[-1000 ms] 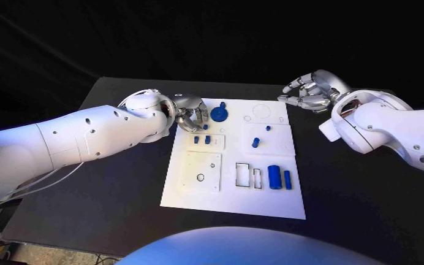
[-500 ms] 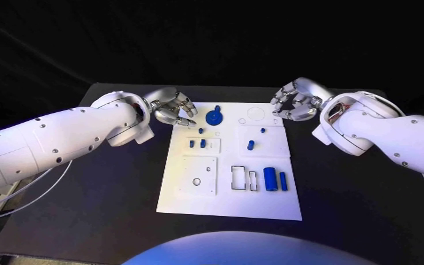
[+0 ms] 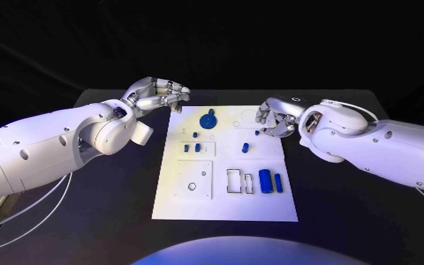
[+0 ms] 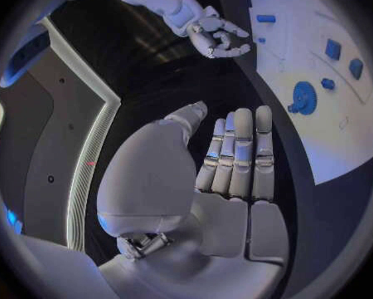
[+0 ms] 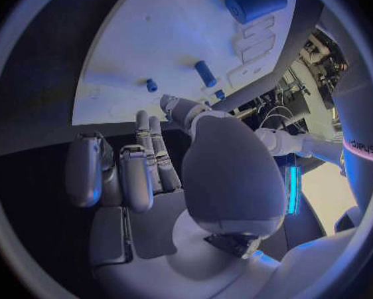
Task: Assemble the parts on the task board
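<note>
Both hands hover empty beside the task board point(image 3: 225, 197), left hand point(image 3: 159, 95), right hand point(image 3: 274, 118).

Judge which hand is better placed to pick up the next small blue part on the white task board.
Probably the right hand: it hovers over the white task board's far right edge, close to a small blue peg. The left hand is off the board's far left corner, above the black table. Both hold nothing.
</note>
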